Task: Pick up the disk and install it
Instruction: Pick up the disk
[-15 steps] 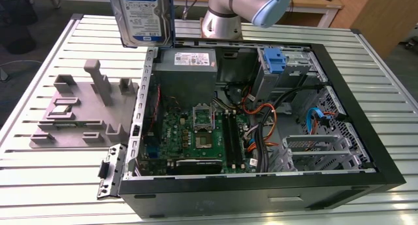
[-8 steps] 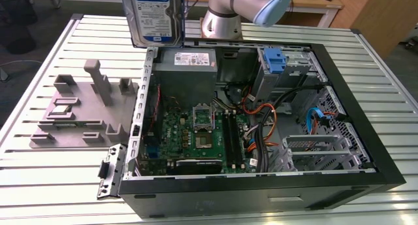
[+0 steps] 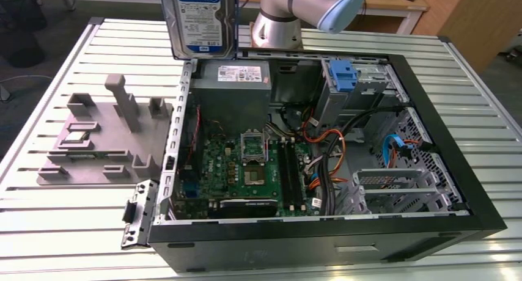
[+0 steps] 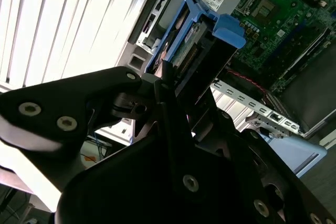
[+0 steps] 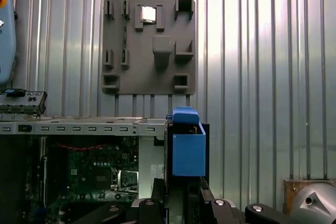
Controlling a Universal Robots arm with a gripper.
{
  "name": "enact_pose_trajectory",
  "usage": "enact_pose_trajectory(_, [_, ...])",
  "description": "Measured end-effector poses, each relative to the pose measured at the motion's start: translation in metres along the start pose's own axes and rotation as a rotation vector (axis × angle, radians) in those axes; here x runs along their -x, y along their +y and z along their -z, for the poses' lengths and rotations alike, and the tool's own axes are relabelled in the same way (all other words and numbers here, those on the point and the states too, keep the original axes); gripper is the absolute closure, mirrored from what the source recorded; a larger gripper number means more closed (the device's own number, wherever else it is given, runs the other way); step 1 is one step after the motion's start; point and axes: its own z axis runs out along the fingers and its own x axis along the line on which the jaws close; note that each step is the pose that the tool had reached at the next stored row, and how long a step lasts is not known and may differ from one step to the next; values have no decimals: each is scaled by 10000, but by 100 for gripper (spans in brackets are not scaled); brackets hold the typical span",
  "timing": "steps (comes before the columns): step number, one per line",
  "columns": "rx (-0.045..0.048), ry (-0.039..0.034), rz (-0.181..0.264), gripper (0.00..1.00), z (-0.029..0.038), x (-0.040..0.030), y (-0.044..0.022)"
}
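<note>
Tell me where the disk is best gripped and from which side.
Probably one short end, pinched across the two flat faces. The disk hangs upright above the open case, so the approach is from above, along its length. The tool holds it that way, which leaves the blue rails on the long edges free.

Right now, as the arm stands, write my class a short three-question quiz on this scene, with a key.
1. True or false: the disk lies flat on the grey fixture plate.
2. The end effector is: A open; B shut on the disk; C shut and empty.
3. Fill in: in the exterior view, the grey fixture plate lies on the table to the ____ of the computer case.
Key: 1 false, it is held upright in the air; 2 B; 3 left (the exterior view's left).
</note>
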Motion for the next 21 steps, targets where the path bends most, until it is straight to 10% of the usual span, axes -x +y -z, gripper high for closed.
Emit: enact_pose_trajectory(21, [-1,-1,2,65,3,-30,-61])
